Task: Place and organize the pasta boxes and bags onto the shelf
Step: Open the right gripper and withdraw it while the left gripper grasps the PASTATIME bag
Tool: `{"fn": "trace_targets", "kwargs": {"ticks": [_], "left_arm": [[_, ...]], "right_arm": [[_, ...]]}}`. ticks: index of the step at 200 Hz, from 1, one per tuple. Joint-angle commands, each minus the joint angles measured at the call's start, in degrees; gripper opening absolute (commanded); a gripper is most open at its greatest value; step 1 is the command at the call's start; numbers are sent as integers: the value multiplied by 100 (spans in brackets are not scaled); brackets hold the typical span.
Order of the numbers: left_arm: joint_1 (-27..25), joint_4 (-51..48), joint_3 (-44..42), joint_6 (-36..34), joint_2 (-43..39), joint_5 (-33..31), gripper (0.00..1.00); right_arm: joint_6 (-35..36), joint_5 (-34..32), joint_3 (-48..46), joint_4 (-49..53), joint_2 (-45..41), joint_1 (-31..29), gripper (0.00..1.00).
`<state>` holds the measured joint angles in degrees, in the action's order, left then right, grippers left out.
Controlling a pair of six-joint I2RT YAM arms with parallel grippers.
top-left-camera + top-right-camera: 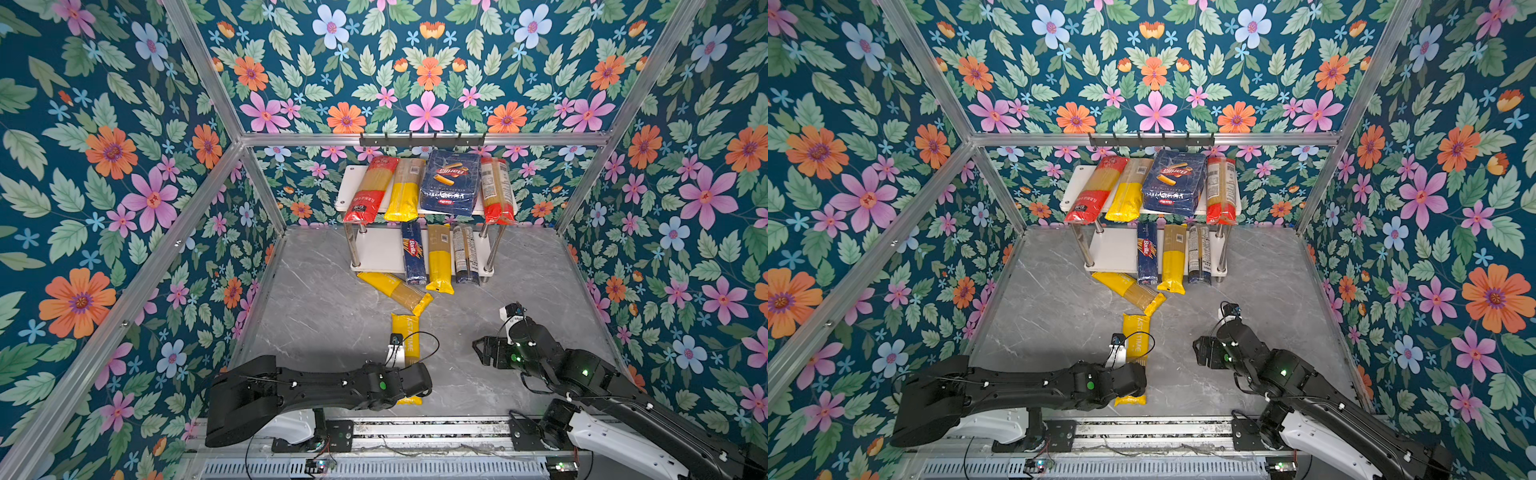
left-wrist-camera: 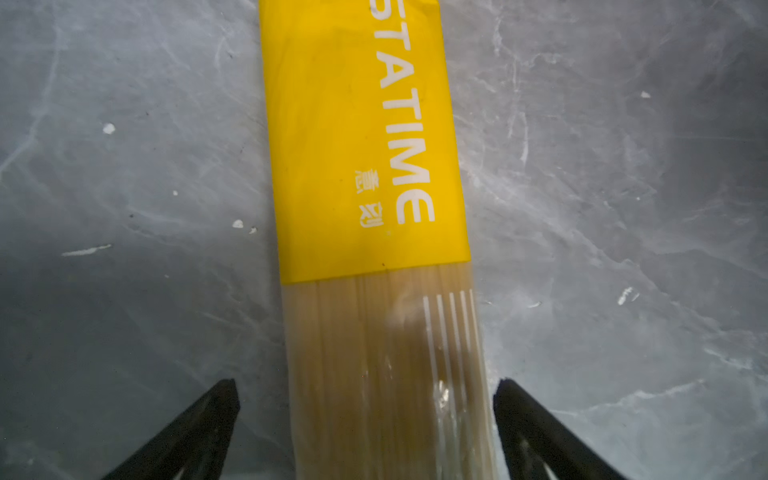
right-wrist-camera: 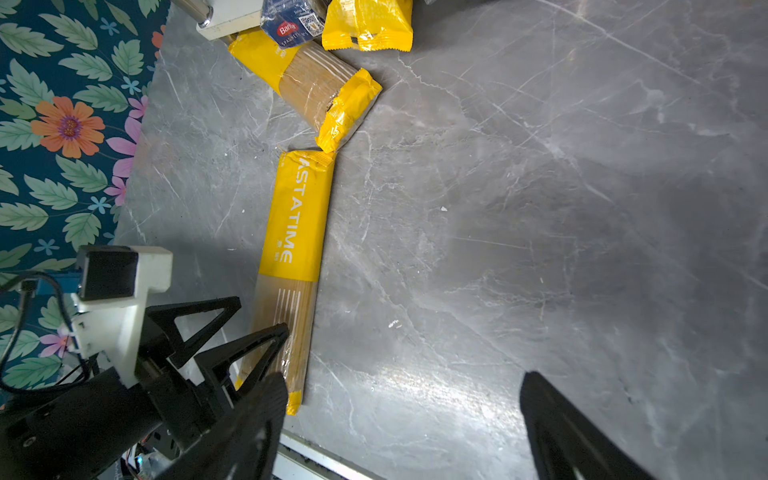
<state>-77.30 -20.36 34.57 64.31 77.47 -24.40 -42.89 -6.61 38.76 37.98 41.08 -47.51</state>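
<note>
Down on the grey marble-patterned tabletop, near its front edge, a long clear spaghetti bag with yellow ends lies flat, pointing toward the back edge. The left gripper straddles its clear middle, jaws apart, one on each side, neither touching the wrap. The right gripper hovers over bare tabletop nearer the right edge, jaws apart and empty. A two-tier white shelf with shiny metal posts stands at the middle of the back edge; a second yellow-ended bag lies slanted at its front.
</note>
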Motion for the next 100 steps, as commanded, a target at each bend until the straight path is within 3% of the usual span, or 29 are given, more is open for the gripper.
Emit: {"fn": "trace_targets", "kwargs": {"ticks": [1,79,100], "left_arm": [[-27,80,88,64,202,21,98],[-93,335,118,98,830,224,99],[-88,356,12,129,798,243,94]], "right_arm": [[-2,-130,8,54,-10,-4,89],[-5,-194,-36,95,-102,-6,89],[-5,-235,-14,147,-138,-5,89]]}}
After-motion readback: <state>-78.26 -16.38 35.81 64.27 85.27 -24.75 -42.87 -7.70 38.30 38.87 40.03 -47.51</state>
